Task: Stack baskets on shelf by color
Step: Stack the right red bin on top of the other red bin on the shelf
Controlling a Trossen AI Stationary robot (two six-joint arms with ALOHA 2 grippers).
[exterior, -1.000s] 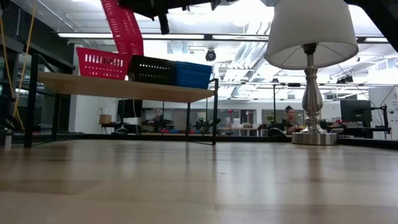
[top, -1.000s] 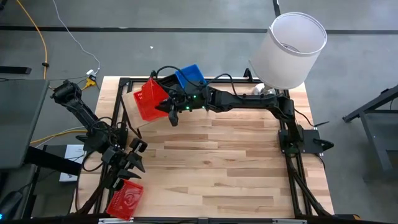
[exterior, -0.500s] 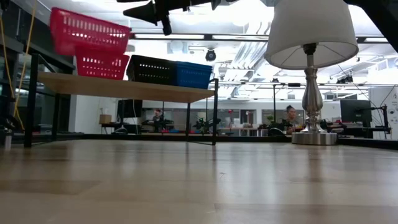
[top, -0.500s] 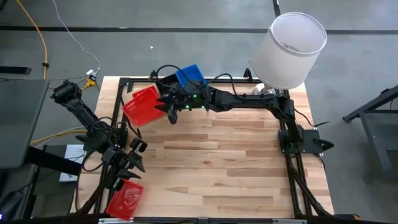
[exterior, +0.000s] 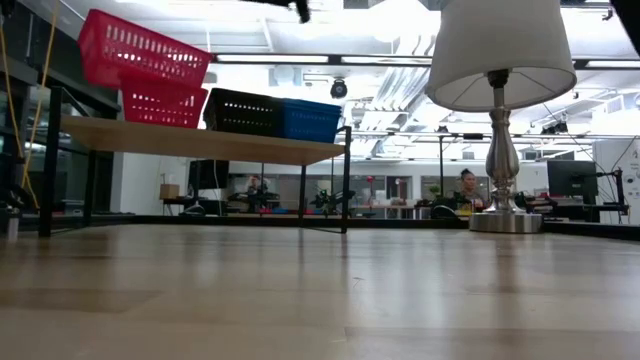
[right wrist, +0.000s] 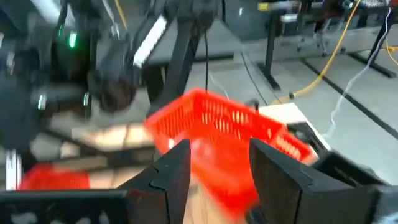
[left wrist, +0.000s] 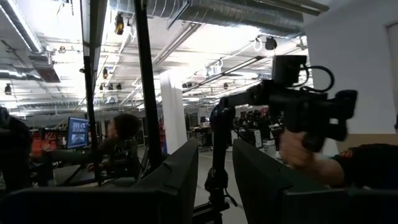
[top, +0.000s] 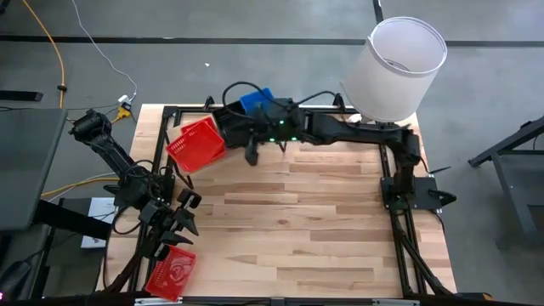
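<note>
On the shelf (exterior: 200, 140) at the table's far left, a red basket (exterior: 140, 50) lies tilted on a second red basket (exterior: 163, 103). A black basket (exterior: 243, 110) and a blue basket (exterior: 310, 120) stand beside them. My right gripper (right wrist: 214, 168) hangs open above and to the right of the top red basket (top: 197, 143), clear of it. My left gripper (top: 174, 223) waits open at the near left. Just nearer than it, another red basket (top: 172, 272) lies on the table.
A lamp with a white shade (top: 406, 64) stands on its metal foot (exterior: 505, 220) at the far right corner. A black frame (top: 399, 221) runs along the table's edges. People sit in the room beyond the table (left wrist: 118, 143).
My right gripper has let go of the red basket and drawn back up and toward the table's right. The basket hung steeply from the gripper. It has swung over and now lies tilted on the other red basket on the shelf.
</note>
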